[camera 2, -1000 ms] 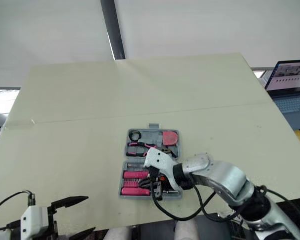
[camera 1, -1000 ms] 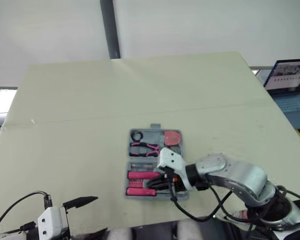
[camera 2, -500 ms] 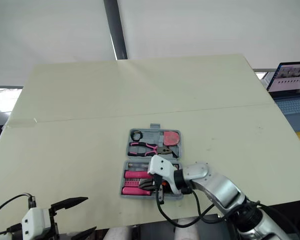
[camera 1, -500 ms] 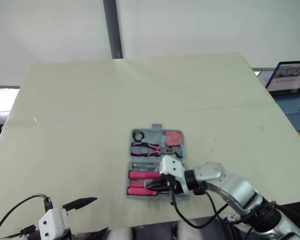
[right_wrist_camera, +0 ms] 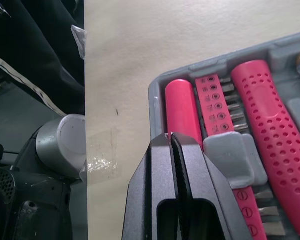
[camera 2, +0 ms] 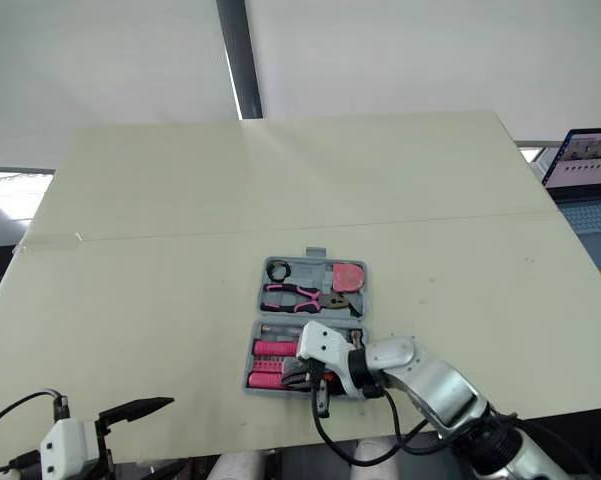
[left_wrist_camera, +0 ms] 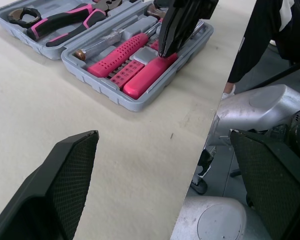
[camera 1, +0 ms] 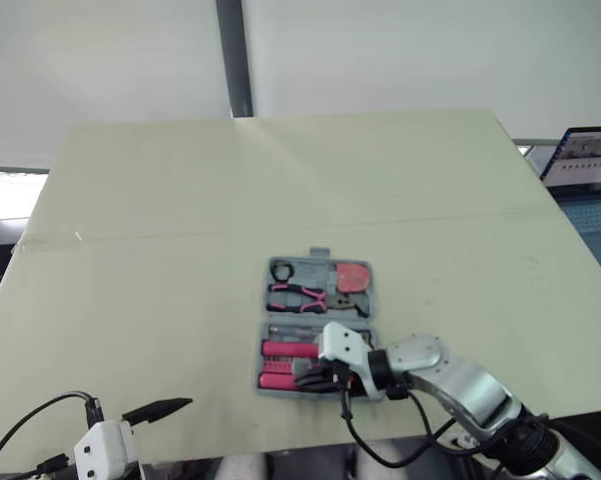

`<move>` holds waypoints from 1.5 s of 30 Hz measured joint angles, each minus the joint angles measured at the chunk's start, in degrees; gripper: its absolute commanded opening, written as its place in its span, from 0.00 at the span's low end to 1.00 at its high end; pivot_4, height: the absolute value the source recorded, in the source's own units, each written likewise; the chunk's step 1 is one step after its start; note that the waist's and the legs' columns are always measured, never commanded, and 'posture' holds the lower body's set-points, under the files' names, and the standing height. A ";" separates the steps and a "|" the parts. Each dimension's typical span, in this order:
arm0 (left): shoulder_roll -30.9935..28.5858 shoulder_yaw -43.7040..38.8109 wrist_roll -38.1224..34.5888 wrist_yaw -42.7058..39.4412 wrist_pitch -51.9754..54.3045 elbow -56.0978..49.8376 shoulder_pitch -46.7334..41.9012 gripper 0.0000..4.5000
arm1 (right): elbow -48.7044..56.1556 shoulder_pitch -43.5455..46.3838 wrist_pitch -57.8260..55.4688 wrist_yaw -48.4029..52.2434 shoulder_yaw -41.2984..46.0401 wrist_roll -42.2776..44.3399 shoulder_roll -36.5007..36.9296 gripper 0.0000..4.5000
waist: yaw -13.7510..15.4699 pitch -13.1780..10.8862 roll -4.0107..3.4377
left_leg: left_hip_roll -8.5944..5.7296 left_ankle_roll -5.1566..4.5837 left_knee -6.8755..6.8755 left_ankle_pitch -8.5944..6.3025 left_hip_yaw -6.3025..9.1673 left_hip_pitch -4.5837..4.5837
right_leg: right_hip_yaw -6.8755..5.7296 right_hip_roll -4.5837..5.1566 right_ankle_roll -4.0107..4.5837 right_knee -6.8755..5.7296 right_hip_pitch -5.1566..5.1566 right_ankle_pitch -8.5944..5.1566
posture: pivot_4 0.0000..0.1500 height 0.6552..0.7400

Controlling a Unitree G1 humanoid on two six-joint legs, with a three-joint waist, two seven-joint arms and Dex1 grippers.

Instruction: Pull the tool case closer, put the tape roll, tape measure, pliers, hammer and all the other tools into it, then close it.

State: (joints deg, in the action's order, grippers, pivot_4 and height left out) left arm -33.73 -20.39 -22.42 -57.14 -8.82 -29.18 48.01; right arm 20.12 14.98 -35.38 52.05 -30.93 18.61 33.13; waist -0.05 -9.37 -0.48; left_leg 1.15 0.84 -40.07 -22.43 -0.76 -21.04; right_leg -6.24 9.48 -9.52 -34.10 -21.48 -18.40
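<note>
Desk [camera 1: 180, 200]: pale beige, with a laptop [camera 1: 583, 158] beyond its right edge.
Tool case [camera 1: 319, 255]: grey, open, central, near the desk's front edge.
Far half: tape roll [camera 1: 281, 270], pliers [camera 1: 295, 297], tape measure [camera 1: 352, 277].
Near half: pink screwdriver [right_wrist_camera: 274, 115], bit rack [right_wrist_camera: 214, 105], pink handle [right_wrist_camera: 182, 107].
Right pincer [right_wrist_camera: 170, 137]: pressed together, tips at the pink handle.
Left pincer [left_wrist_camera: 163, 137]: spread, by the desk's front-left edge, well apart from the case.

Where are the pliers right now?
In the left eye view the pliers lie in the far half of the open tool case, just nearer the robot than the tape roll and tape measure, beyond the right end effector.
</note>
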 measured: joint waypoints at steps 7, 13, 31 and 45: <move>-0.04 -0.10 -0.03 0.01 0.02 -0.10 0.01 1.00 | -0.77 -0.64 0.51 0.00 0.09 -0.90 -0.22 0.02 | 0.02 0.00 0.00 | 0.00 0.00 0.00 0.00 0.00 0.00 | 0.00 0.00 0.00 0.00 0.00 0.00 | 1.00 0.97; -0.04 -0.90 -0.06 0.00 0.07 -0.93 0.19 1.00 | -0.94 -0.80 0.55 0.00 0.47 -0.87 -0.39 0.02 | 0.04 0.01 0.02 | 0.00 0.00 0.00 0.00 0.00 0.01 | 0.00 0.00 0.00 0.00 0.01 0.00 | 1.00 0.97; 0.01 -0.93 -0.06 0.00 0.59 -1.54 0.22 1.00 | -1.95 -2.67 2.40 0.01 2.26 -2.02 -0.50 0.02 | 0.02 0.08 0.07 | 0.00 0.00 0.00 0.00 0.00 0.08 | 0.00 0.00 0.00 -0.01 0.07 0.00 | 1.00 0.97; -0.01 -1.01 -0.07 0.05 1.28 -2.03 0.29 1.00 | -1.32 -3.17 2.83 0.02 1.39 -3.55 -0.41 0.02 | 0.01 0.22 0.13 | 0.00 0.00 0.03 0.00 0.00 0.18 | 0.00 0.00 0.01 -0.01 0.15 0.00 | 1.00 0.97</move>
State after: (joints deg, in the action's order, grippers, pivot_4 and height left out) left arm -33.74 -21.39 -22.49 -57.10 -7.54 -31.22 48.30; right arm 18.80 11.81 -32.55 52.07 -29.53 15.06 32.71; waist -0.04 -9.15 -0.34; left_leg 1.16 0.84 -40.04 -22.43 -0.75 -20.86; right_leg -6.24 9.48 -9.51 -34.11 -21.33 -18.40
